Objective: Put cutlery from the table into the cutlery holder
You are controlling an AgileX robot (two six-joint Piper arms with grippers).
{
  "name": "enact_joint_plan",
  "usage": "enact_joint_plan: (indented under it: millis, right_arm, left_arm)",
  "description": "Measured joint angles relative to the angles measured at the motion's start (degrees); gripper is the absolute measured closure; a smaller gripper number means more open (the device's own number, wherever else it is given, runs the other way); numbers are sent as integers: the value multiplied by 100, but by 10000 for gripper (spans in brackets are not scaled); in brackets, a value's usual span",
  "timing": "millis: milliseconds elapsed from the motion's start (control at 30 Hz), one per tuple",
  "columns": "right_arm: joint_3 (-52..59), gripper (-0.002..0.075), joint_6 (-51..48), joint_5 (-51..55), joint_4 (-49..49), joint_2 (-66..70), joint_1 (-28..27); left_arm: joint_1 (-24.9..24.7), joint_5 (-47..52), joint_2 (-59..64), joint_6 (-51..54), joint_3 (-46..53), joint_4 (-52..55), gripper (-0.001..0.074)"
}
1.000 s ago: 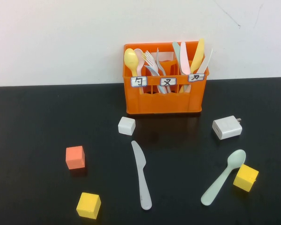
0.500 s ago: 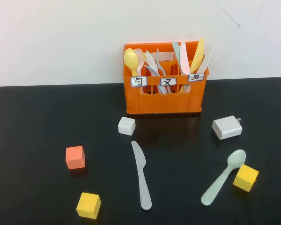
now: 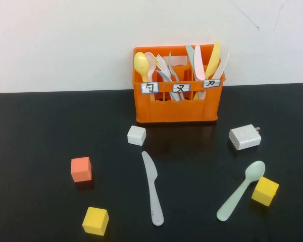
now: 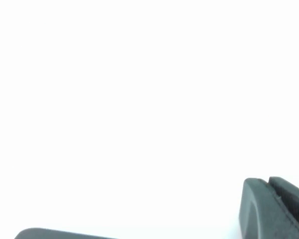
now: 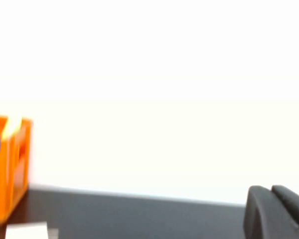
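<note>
Nothing has been shifted since the earlier frames: every piece on the desk (image 3: 35, 131) is found exactly where it lay. Nearest the camera, a yellow cube (image 3: 95, 221) is seen, well in front of the cutlery holder (image 3: 178, 108). The pale grey knife (image 3: 152, 187) is laid flat in front of the holder, its blade tip pointed toward it. Off to the holder's front right, the mint-green spoon (image 3: 240, 190) is set at a slant, its bowl just beside a second yellow cube (image 3: 264, 191). An orange cube (image 3: 81, 169), a white cube (image 3: 136, 135) and a white charger block (image 3: 245, 136) are scattered nearer the holder, which is already stocked with cutlery at the back of the desk.

Both pieces are judged light, stiff and slick; a pinch across the mid-handle would likely be steadiest, since each lies flush on the glossy surface.

The left end effector (image 4: 274, 209) is glimpsed only at its own camera's edge, facing blank white; the right end effector (image 5: 276, 214) likewise, held above the desk well to the holder's side. Both are closed, holding nothing.
</note>
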Motion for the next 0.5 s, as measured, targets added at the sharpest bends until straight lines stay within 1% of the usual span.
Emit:
enact_joint_plan:
  millis: [133,300,500]
  right_arm:
    - [0,728,0,-463,0,0,0]
    - [0,728,0,-695,0,0,0]
    - [0,728,0,-954,0,0,0]
  left_arm:
    - [0,-67,0,0,0,0,736]
    - [0,-199,0,-16,0,-106,736]
    - [0,-248,0,-290,0,-106,736]
